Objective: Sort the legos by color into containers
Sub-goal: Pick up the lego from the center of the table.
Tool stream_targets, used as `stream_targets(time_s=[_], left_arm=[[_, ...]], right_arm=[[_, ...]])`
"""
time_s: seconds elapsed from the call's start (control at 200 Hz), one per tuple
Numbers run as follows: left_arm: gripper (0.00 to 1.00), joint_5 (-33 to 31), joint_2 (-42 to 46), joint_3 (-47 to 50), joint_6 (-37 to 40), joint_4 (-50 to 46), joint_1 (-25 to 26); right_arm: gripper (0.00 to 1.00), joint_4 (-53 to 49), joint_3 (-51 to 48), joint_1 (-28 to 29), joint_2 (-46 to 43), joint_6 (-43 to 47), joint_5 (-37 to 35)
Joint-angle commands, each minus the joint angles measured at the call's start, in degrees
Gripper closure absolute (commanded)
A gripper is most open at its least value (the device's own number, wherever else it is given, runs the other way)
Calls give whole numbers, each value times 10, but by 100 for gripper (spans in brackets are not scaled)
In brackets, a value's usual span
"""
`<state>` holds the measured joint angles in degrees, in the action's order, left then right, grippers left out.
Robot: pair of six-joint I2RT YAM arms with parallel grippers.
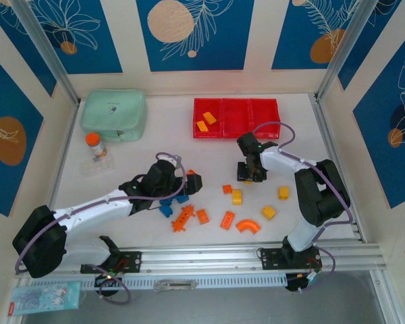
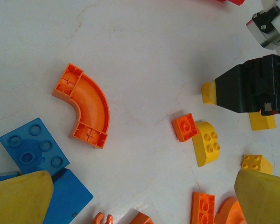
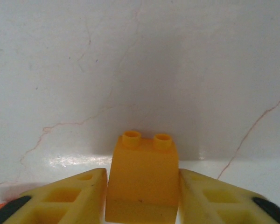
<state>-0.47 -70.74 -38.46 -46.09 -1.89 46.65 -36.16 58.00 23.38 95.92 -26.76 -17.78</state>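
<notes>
A glossy yellow brick (image 3: 142, 182), sloped and topped with two round studs, sits low at the centre of the right wrist frame. It is pinched between the hollow-ribbed yellow fingers (image 3: 70, 198) of the right gripper (image 1: 251, 177), which touch it on both sides. Seen from overhead, that gripper points down at mid-frame, just below the three joined red plastic bins (image 1: 263, 111) at upper centre. The leftmost bin holds two orange-yellow pieces (image 1: 206, 121). At centre-left, the left gripper (image 1: 189, 183) stands wide with nothing between its pads, over flat, studded blue bricks (image 2: 32, 147). A smooth, curved orange arch (image 2: 86, 107) lies near them. More yellow and orange legos (image 1: 227, 219) are scattered across the lower middle. The table (image 1: 189, 152) is white with faint hairline veins. The walls (image 1: 196, 34) are cream, set with blue leaf-print panels.
</notes>
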Motion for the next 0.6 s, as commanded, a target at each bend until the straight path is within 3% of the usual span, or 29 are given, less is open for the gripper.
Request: stream_targets(time_s=[0.0, 0.395, 0.595], left_arm=[[1, -8, -4, -5, -2, 10, 6], [1, -37, 19, -14, 14, -11, 1], [1, -38, 41, -25, 44, -32, -21]], right_arm=[[62, -3, 2, 7, 7, 7, -9], [66, -20, 74, 39, -19, 20, -1], [67, -1, 173, 57, 36, 26, -7]])
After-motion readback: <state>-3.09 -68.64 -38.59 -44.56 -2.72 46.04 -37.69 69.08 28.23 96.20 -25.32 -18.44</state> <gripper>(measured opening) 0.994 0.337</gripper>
